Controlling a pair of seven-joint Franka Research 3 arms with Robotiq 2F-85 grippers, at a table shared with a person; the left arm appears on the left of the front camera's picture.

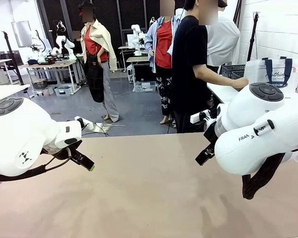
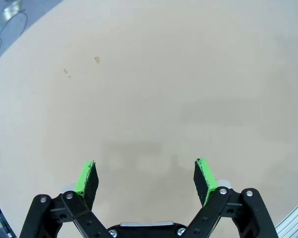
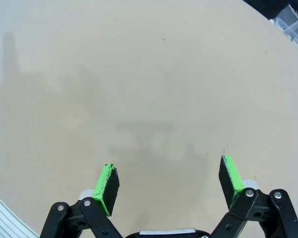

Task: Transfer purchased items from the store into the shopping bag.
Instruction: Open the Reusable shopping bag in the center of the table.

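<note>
Workshop floor behind, tan bench (image 1: 149,198) up front, and two white arms come in, one at each side edge. Left pincer (image 2: 146,171) hangs over the bench near its left edge, jaws spread wide, nothing between its two green pads (image 2: 84,176), just plain tan surface and its own shadow. Right pincer (image 3: 169,173), same story near the right edge: two pads spread wide, gripping nothing. From the front, though, that right pincer is mostly tucked behind its arm's bulky white body (only one dark finger pokes out).

Now the shopping bag (image 1: 275,72): one of them, standing on a white side table (image 1: 228,91) beyond the bench's far right corner, two navy handles showing. Its lower part and some of its navy lettering are hidden by the right arm.

One person (image 1: 188,64) in black stands at that side table, a hand (image 1: 241,83) reaching toward the bag. One dark basket (image 1: 232,70) sits behind, partly hidden by the person's arm.
</note>
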